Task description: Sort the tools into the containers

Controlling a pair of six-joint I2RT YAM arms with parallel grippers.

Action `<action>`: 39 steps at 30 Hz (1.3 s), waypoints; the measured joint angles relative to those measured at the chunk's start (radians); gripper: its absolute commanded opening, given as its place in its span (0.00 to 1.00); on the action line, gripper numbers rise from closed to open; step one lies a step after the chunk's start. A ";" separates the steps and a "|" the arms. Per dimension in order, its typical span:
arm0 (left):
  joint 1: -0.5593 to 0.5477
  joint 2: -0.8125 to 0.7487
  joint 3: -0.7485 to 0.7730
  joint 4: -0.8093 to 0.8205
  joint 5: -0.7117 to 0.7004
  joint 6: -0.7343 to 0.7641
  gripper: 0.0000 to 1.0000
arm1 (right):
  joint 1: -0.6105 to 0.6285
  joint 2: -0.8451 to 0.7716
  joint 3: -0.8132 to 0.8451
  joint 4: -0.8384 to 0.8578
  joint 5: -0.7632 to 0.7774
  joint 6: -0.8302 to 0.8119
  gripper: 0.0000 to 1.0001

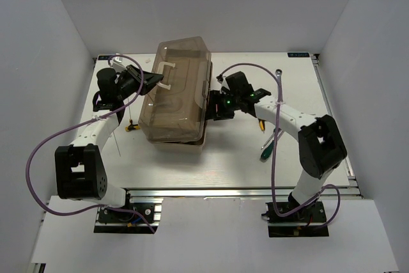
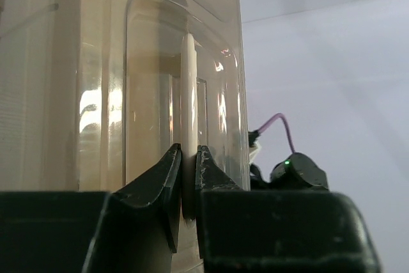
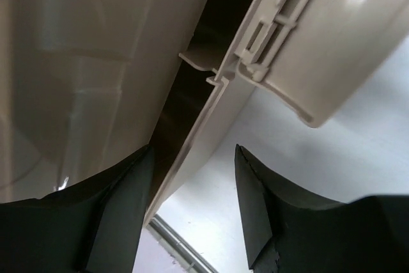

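As you look down from the top camera, the toolbox lies on the table between your two arms, its translucent brown lid uppermost. Your left gripper reaches in at the beige handle, and your right gripper sits at the box's right edge. Loose on the table to the right, well apart from the box, are a silver wrench and a green-handled screwdriver. A yellow-and-black hex key lies just beside the box on the left. From your left wrist camera, the left claw is clenched on the handle, which runs up between both fingers in front of the lid. From your right wrist camera, the right claw is released. Its jaws stand apart and straddle the box's beige rim, and bare table shows between the rim and the right-hand finger. A dark gap separates that rim from the lid.
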 measured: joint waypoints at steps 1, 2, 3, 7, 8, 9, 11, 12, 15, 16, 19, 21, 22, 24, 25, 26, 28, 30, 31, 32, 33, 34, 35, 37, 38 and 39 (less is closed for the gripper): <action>0.000 0.000 0.000 0.000 0.000 -0.001 0.00 | 0.006 0.011 0.000 0.000 -0.002 0.016 0.59; 0.000 0.000 0.000 0.000 0.000 -0.003 0.00 | 0.011 0.022 0.000 0.000 -0.001 0.028 0.59; 0.000 0.000 0.000 0.000 0.000 -0.003 0.00 | 0.016 0.034 0.000 0.001 0.002 0.043 0.59; 0.000 0.000 0.000 -0.001 0.001 -0.004 0.00 | 0.030 0.090 0.006 -0.001 0.024 0.098 0.49; 0.000 0.000 0.000 -0.001 0.000 -0.004 0.00 | 0.034 0.104 0.010 0.000 0.025 0.116 0.45; 0.000 0.000 0.000 -0.001 0.001 -0.004 0.00 | 0.035 0.112 0.017 0.003 0.026 0.137 0.40; 0.002 0.000 0.000 -0.003 0.000 -0.003 0.00 | 0.044 0.112 0.023 0.009 0.045 0.167 0.26; 0.003 0.000 0.000 -0.004 0.001 -0.003 0.00 | 0.049 0.110 0.027 0.009 0.058 0.174 0.21; 0.018 -0.002 0.003 -0.010 0.007 -0.003 0.00 | 0.053 0.096 0.026 -0.007 0.120 0.208 0.11; 0.024 -0.004 0.006 -0.013 0.011 -0.004 0.00 | 0.048 0.092 0.022 -0.007 0.140 0.217 0.08; 0.052 -0.016 0.020 -0.035 0.023 -0.002 0.00 | 0.021 0.072 0.002 0.002 0.179 0.221 0.05; 0.070 -0.024 0.033 -0.063 0.030 0.010 0.00 | -0.006 0.053 -0.021 0.016 0.204 0.208 0.04; 0.082 -0.029 0.045 -0.077 0.029 0.020 0.00 | -0.021 0.043 -0.033 0.025 0.212 0.200 0.04; 0.094 -0.031 0.063 -0.112 0.027 0.043 0.00 | -0.050 0.024 -0.057 0.043 0.231 0.174 0.04; 0.096 -0.030 0.072 -0.130 0.025 0.057 0.00 | -0.076 0.007 -0.079 0.050 0.238 0.160 0.04; 0.097 -0.031 0.080 -0.145 0.021 0.071 0.00 | -0.094 -0.005 -0.095 0.058 0.245 0.145 0.04; 0.098 -0.034 0.087 -0.171 0.000 0.100 0.00 | -0.135 -0.031 -0.125 0.068 0.257 0.115 0.03; 0.104 -0.036 0.087 -0.208 -0.027 0.133 0.00 | -0.175 -0.058 -0.154 0.076 0.276 0.076 0.03; 0.106 -0.035 0.086 -0.233 -0.042 0.150 0.00 | -0.194 -0.072 -0.171 0.081 0.285 0.061 0.03; 0.106 -0.035 0.083 -0.261 -0.058 0.170 0.00 | -0.210 -0.083 -0.183 0.085 0.292 0.045 0.03; 0.107 -0.035 0.080 -0.289 -0.073 0.189 0.05 | -0.222 -0.094 -0.196 0.092 0.299 0.027 0.03; 0.108 -0.033 0.077 -0.314 -0.084 0.207 0.16 | -0.231 -0.104 -0.208 0.100 0.303 0.014 0.03; 0.109 -0.031 0.073 -0.330 -0.092 0.220 0.21 | -0.235 -0.109 -0.215 0.105 0.306 0.001 0.03; 0.111 -0.028 0.066 -0.351 -0.108 0.248 0.37 | -0.238 -0.113 -0.219 0.109 0.307 -0.020 0.03; 0.115 -0.026 0.063 -0.356 -0.112 0.256 0.43 | -0.238 -0.113 -0.219 0.110 0.306 -0.028 0.03; 0.117 -0.024 0.063 -0.361 -0.114 0.265 0.49 | -0.237 -0.113 -0.219 0.110 0.306 -0.033 0.04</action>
